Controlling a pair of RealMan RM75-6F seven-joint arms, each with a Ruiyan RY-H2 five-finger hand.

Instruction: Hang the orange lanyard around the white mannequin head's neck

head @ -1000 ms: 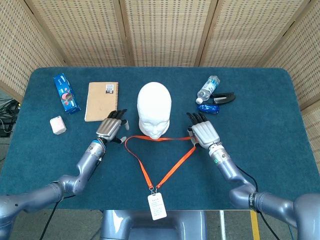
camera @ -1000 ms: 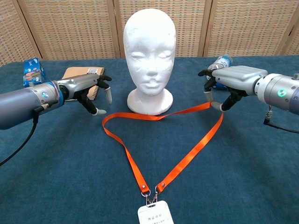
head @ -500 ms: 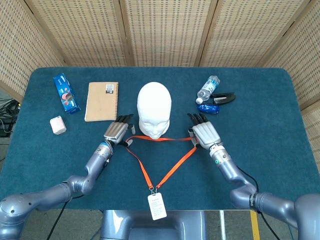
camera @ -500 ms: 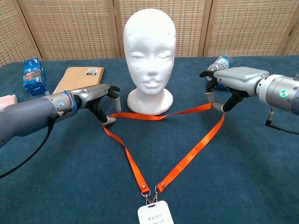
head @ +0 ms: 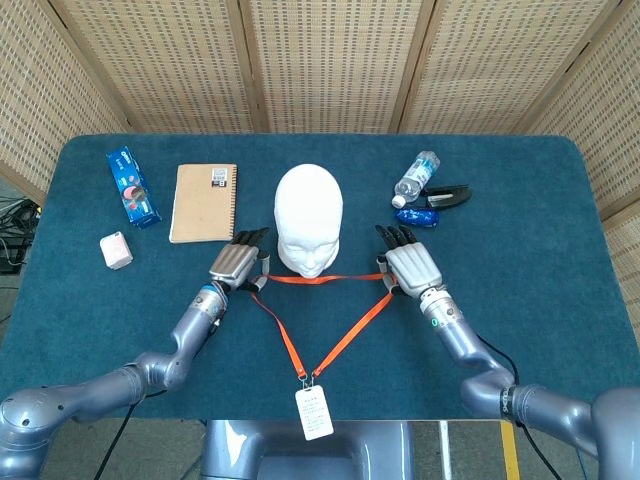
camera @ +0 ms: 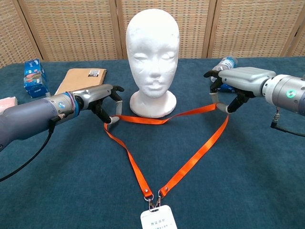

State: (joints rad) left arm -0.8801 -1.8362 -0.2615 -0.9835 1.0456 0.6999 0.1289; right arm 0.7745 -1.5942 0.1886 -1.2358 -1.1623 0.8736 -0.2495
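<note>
2 robot hands, left robot hand (camera: 102, 102) and right robot hand (camera: 228, 90), each grasping the orange lanyard (camera: 167, 148); lift evenly, stretched wide, toward the mannequin head (camera: 152, 52) at 12 o'clock.

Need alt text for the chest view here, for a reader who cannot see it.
Two robot hands hold an orange lanyard by its corners in front of a white mannequin head on a blue table: left hand, right hand. The loop is not yet around the neck; its badge lies nearest the camera.

1 mannequin head (head: 309, 219), 1 lanyard (head: 313, 410), 1 notebook (head: 204, 202), 1 bottle (head: 415, 178).
</note>
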